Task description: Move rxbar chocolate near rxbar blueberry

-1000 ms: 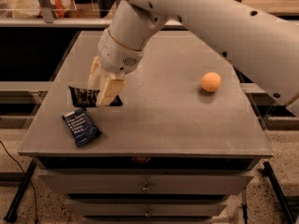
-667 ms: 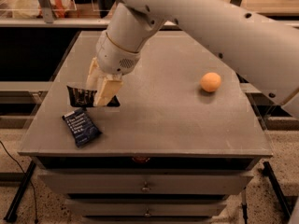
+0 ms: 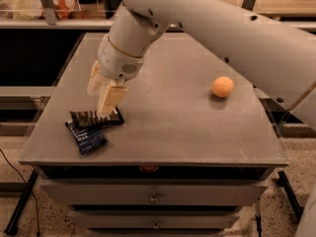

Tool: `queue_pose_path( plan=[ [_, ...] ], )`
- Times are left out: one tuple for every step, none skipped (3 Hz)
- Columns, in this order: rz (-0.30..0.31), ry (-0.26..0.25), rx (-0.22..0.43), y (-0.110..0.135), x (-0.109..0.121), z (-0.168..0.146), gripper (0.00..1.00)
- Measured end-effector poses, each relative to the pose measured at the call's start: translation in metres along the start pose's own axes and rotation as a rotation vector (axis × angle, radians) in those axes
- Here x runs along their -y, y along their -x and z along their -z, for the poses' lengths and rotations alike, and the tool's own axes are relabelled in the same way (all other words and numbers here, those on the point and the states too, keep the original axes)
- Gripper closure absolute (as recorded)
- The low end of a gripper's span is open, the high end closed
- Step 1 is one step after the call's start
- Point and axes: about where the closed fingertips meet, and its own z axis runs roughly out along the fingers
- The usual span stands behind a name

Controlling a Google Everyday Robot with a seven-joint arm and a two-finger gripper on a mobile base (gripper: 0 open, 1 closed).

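Note:
The rxbar chocolate (image 3: pixel 95 118), a dark brown-black wrapper with pale stripes, lies low at the table's front left. Its near edge touches or slightly overlaps the rxbar blueberry (image 3: pixel 87 138), a navy blue wrapper lying flat just in front of it. My gripper (image 3: pixel 104 110) points down from the big white arm, with its cream fingers (image 3: pixel 110 97) open above the chocolate bar.
An orange ball (image 3: pixel 222 87) sits on the right side of the grey table (image 3: pixel 168 122). The table's front edge and the drawers (image 3: pixel 154 196) lie just below the bars. Shelves with bags stand behind at the far left.
My gripper has opened and let go of the chocolate bar, which has come down from a little behind the blueberry bar to right against it. The blueberry bar and the ball have not moved.

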Motion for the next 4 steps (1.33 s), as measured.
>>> queue_pose_path(
  plan=[
    [0.002, 0.001, -0.005, 0.000, 0.001, -0.002, 0.00],
    [0.004, 0.004, -0.005, -0.001, 0.001, -0.002, 0.00],
    [0.021, 0.028, 0.004, -0.005, -0.001, -0.003, 0.00],
    [0.039, 0.063, 0.019, -0.012, -0.004, -0.004, 0.00]
  ],
)
